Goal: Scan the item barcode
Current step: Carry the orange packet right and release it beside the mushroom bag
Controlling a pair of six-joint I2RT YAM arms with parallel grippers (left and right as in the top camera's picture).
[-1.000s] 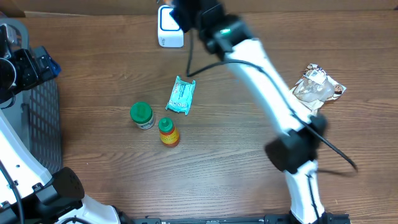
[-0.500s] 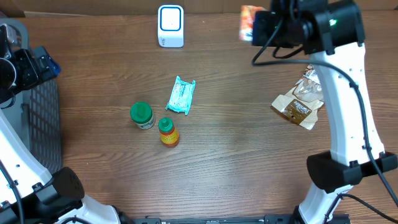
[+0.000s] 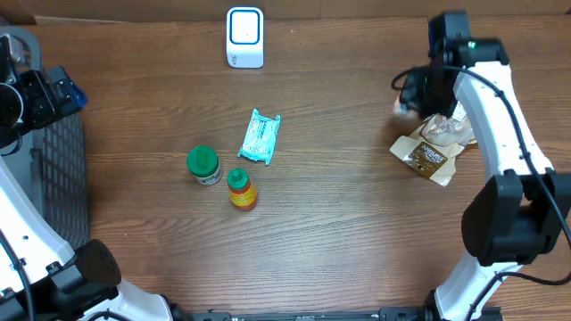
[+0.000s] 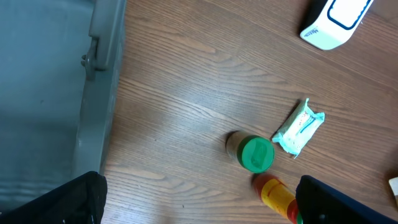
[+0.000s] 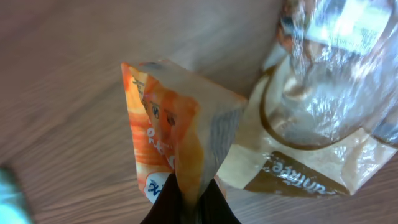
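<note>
Right hand (image 5: 189, 202) clenched on orange packet (image 5: 177, 124), its lower edge hidden; left hand (image 4: 199, 210) spread wide, empty, fingertips cropped.

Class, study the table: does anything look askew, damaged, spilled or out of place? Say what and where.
Nothing is spilled or broken. The right claw is shut on the edge of an orange pouch, which hangs folded and creased. Beside it a crinkled clear bag lies heaped on a brown pouch.

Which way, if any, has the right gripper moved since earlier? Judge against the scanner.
Yes. The right gripper, holding the orange packet, moved right, from the white scanner to the brown pouch.
</note>
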